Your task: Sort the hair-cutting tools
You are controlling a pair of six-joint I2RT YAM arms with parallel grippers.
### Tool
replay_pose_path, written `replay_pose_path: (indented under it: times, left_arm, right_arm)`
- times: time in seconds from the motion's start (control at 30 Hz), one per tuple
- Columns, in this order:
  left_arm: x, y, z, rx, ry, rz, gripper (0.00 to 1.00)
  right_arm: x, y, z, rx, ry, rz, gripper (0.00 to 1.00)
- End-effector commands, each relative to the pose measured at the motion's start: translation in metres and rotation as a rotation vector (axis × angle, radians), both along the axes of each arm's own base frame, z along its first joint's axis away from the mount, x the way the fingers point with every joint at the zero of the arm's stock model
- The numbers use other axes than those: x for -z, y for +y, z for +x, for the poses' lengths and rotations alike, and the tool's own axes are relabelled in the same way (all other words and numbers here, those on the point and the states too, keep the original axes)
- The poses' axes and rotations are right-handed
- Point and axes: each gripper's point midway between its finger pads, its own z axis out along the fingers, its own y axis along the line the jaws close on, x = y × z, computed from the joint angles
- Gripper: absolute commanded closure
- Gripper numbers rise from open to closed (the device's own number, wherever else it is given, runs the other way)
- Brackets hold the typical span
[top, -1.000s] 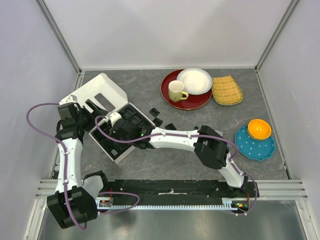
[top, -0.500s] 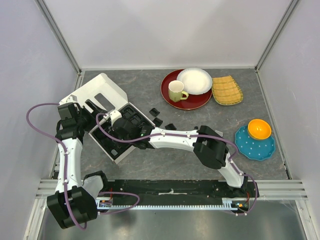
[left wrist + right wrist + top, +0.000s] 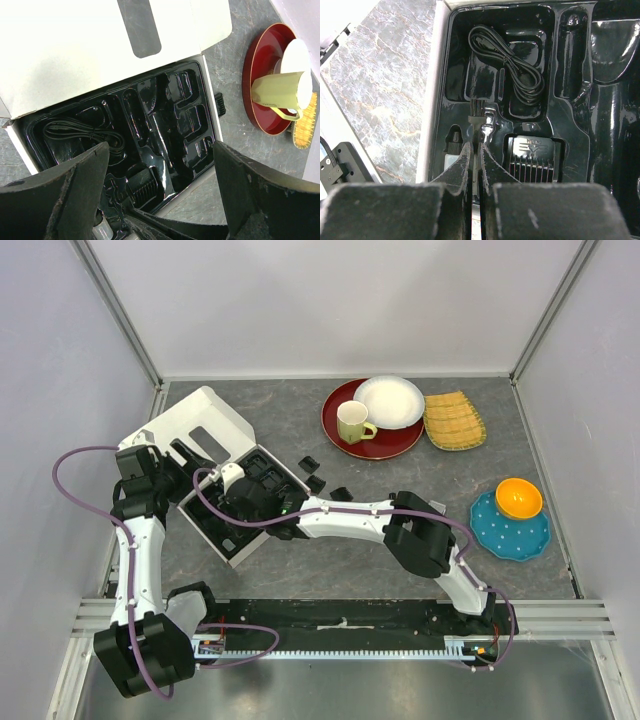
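Observation:
The white box point(image 3: 196, 418) lies open with its black tray point(image 3: 262, 462) at the left of the table. My right gripper point(image 3: 476, 150) is shut on a thin dark-handled brush with black bristles point(image 3: 476, 112), low over the tray's near-left slots. In the tray lie a coiled black cord point(image 3: 510, 57), a comb guard point(image 3: 534, 159) and a small capped bottle point(image 3: 453, 145). Three loose comb guards point(image 3: 316, 482) lie on the table right of the box. My left gripper point(image 3: 160, 200) is open and empty above the tray. The cord point(image 3: 82, 132) and a guard point(image 3: 142, 187) show below it. I cannot pick out the clipper.
A red plate point(image 3: 345, 438) with a yellow mug point(image 3: 351, 422) and a white bowl point(image 3: 390, 402) stands at the back. A woven mat point(image 3: 453, 420) lies beside it. A blue plate point(image 3: 500, 532) with an orange bowl point(image 3: 519, 498) sits at the right.
My right gripper has crept a little left over the tray, still holding the brush. The left arm has not moved.

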Motion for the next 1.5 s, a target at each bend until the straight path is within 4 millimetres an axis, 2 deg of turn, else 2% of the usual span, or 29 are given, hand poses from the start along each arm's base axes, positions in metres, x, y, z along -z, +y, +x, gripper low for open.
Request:
replay_pose_path:
  times: [0.0, 0.4, 1.07, 1.2, 1.37, 1.43, 1.47]
  left_arm:
    - [-0.003, 0.004, 0.001, -0.005, -0.016, 0.018, 0.1]
    - [-0.004, 0.004, 0.002, -0.007, -0.019, 0.019, 0.1]
    - [-0.004, 0.004, 0.001, -0.003, -0.02, 0.019, 0.1]
    - [-0.004, 0.003, 0.001, -0.003, -0.02, 0.017, 0.1]
    - [-0.004, 0.003, 0.002, -0.002, -0.021, 0.019, 0.1]
    - [-0.004, 0.003, 0.001, -0.002, -0.02, 0.019, 0.1]
    - [-0.004, 0.004, 0.002, -0.004, -0.02, 0.018, 0.1]
  right_arm:
    - [0.008, 0.003, 0.002, 0.008, 0.013, 0.015, 1.0]
    - [0.027, -0.001, 0.0, 0.013, 0.031, -0.009, 1.0]
    - [0.043, -0.001, -0.004, 0.031, 0.071, -0.017, 1.0]
    - [0.053, -0.005, -0.003, 0.055, 0.078, -0.031, 1.0]
    - [0.052, -0.01, 0.0, 0.071, 0.057, -0.042, 1.0]
    - [0.048, -0.013, 0.002, 0.074, 0.043, -0.044, 0.96]
    - [0.044, -0.013, 0.002, 0.072, 0.04, -0.041, 0.89]
